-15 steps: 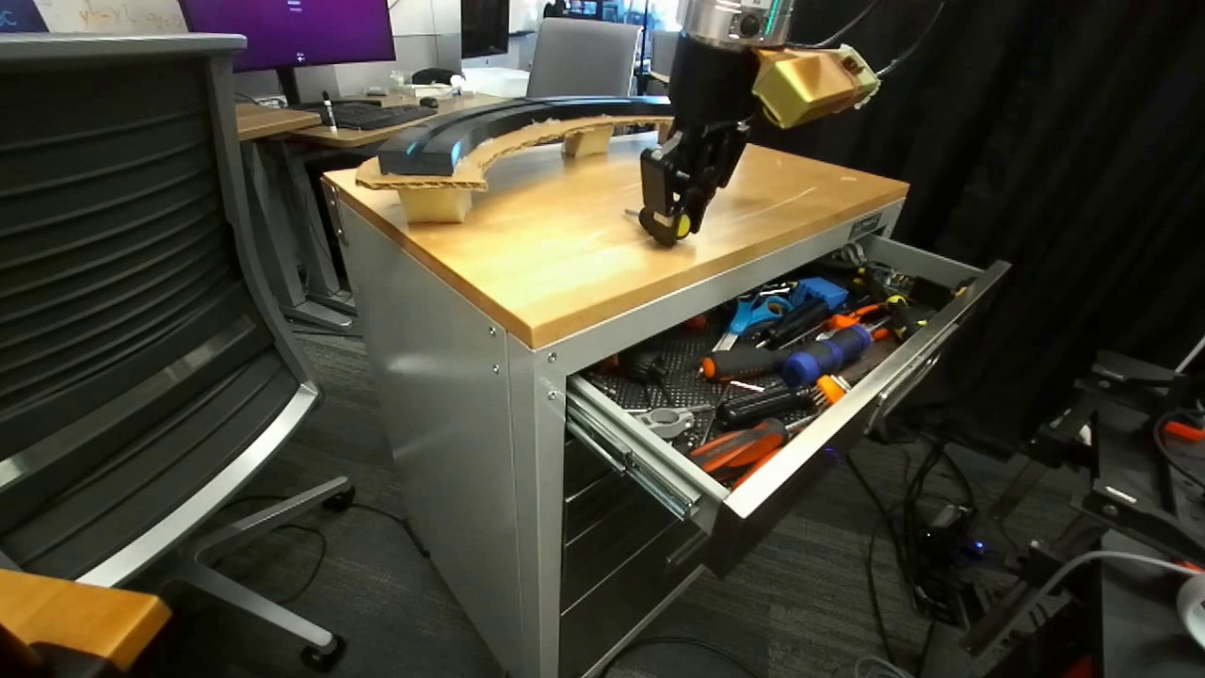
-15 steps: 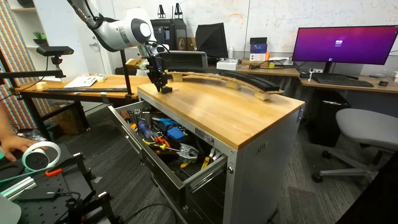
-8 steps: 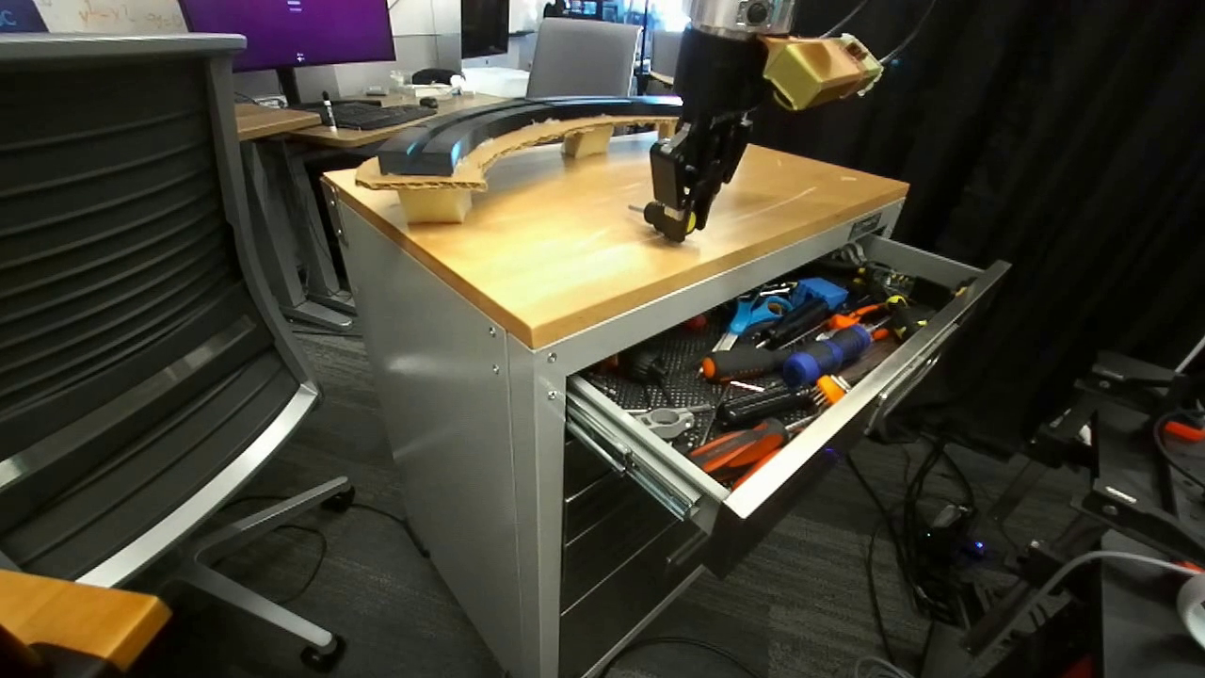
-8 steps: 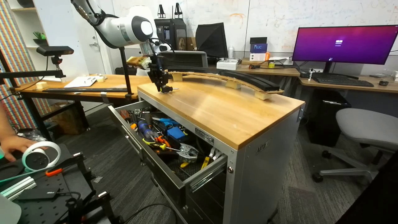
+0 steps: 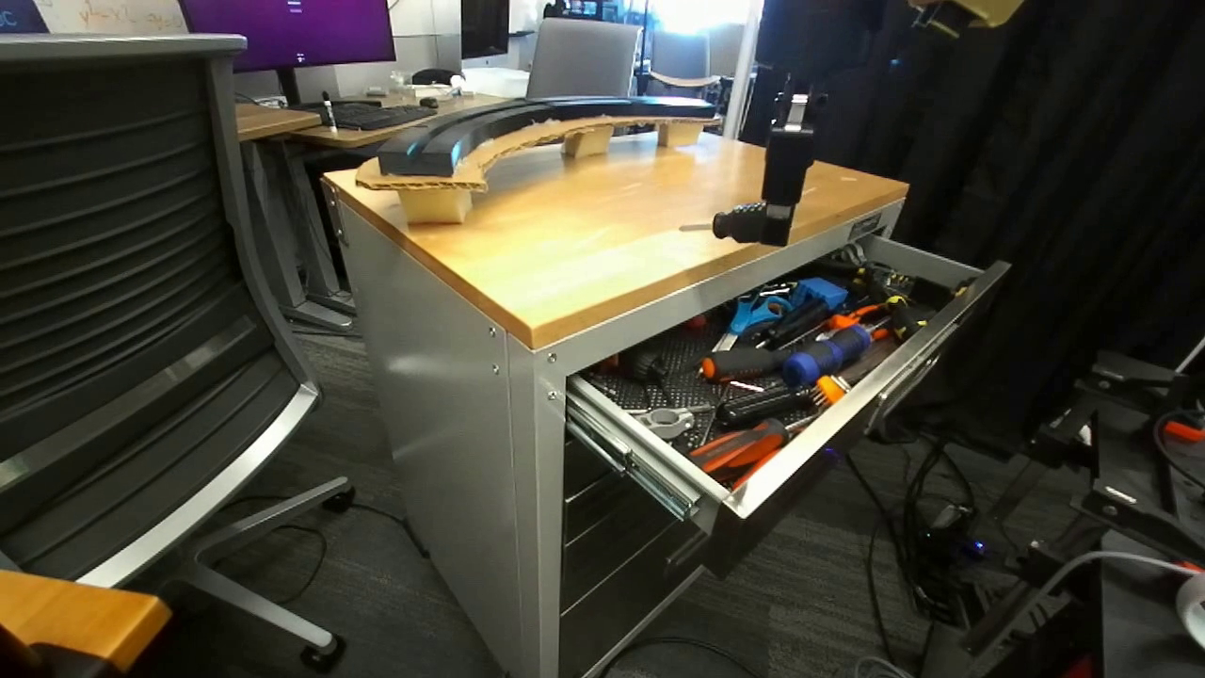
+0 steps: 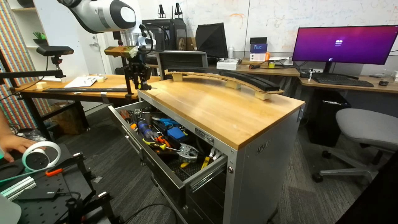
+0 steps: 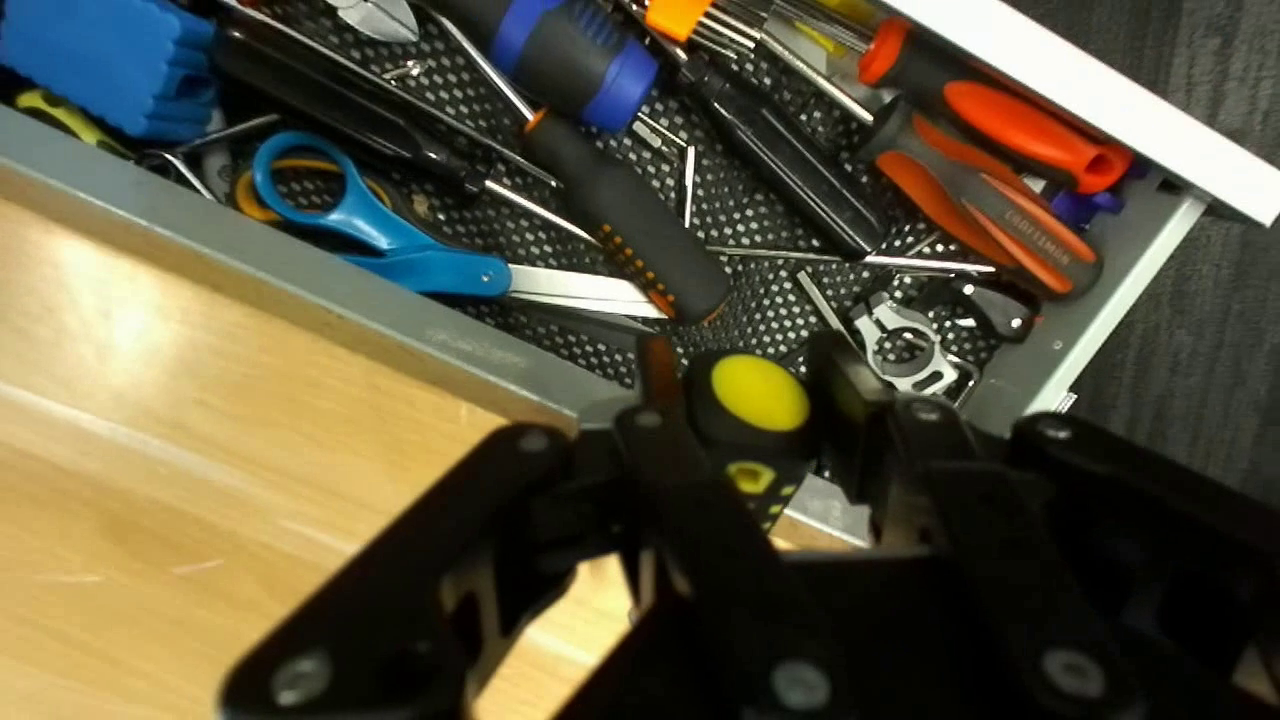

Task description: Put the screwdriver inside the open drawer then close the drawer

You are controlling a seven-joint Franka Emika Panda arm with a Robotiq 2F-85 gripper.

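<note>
Wooden worktop (image 5: 602, 235) catches the light; near its front edge, the gripper (image 7: 748, 388) clamps the screwdriver (image 5: 740, 223) by the handle. Delivery to the open drawer (image 5: 800, 453) seems the step; next, centre above, lower, release.

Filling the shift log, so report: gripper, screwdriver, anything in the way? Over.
Gripper shut on stubby screwdriver. Not yet in top drawer, which stands open. Possible crowding inside: blue-handled scissors, other hand tools.

- One gripper (image 7: 750, 375) is seen.
- One stubby yellow-ended screwdriver (image 7: 760, 395) is counted.
- One open drawer (image 5: 847, 406) is shown.
- One pair of blue-handled scissors (image 7: 440, 270) is counted.
- Three pale blocks (image 5: 433, 206) are counted on the worktop (image 5: 584, 254).
- Two monitors (image 6: 345, 45) are shown in an exterior view.
</note>
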